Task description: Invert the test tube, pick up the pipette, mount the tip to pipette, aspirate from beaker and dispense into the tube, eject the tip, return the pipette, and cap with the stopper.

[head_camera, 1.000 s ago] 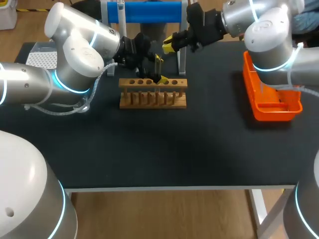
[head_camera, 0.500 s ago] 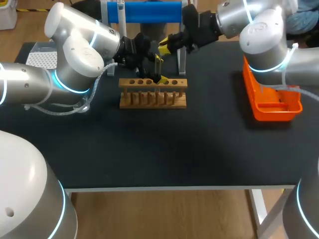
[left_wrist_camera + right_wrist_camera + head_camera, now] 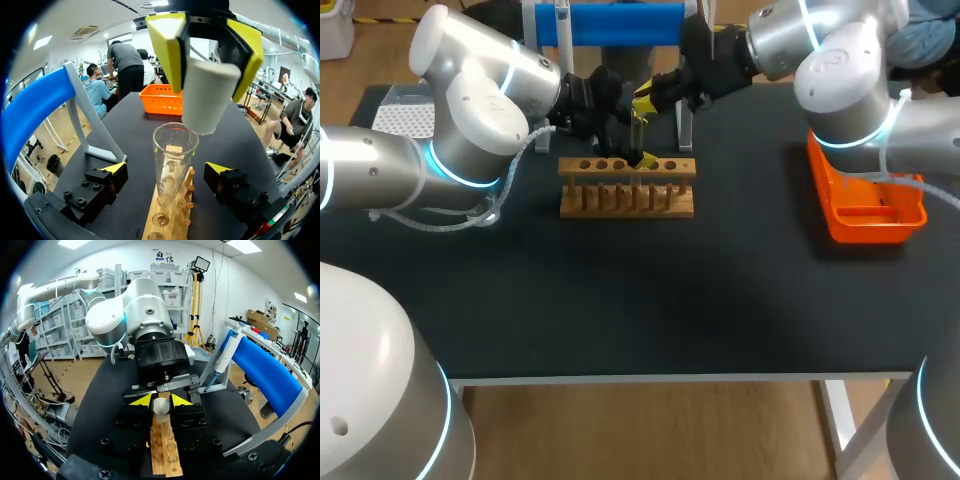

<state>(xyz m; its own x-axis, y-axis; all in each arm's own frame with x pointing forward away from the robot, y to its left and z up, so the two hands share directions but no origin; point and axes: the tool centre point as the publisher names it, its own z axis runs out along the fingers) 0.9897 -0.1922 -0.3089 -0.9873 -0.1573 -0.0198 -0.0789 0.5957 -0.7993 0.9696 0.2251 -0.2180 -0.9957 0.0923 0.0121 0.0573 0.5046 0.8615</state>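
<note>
A clear glass test tube [image 3: 172, 165] stands upright in the wooden rack [image 3: 626, 187], mouth up. My left gripper [image 3: 167, 170] is open, one yellow tip on each side of the tube and neither touching it; in the head view the left gripper [image 3: 640, 140] is just behind the rack. My right gripper [image 3: 207, 62] is shut on a white stopper [image 3: 207, 97] that hangs just above the tube's mouth, slightly to one side. In the right wrist view the stopper [image 3: 161, 406] sits between the right gripper's [image 3: 161, 400] yellow tips, over the rack [image 3: 162, 450].
An orange tray [image 3: 865, 200] lies at the table's right edge. A blue-topped stand [image 3: 620, 22] with grey legs rises behind the rack. A white tip box [image 3: 400, 115] sits at the far left. The near half of the black table holds nothing.
My right gripper has carried the stopper leftward, from beside the stand's leg to over the tube. The left arm and the tube have stayed put.
</note>
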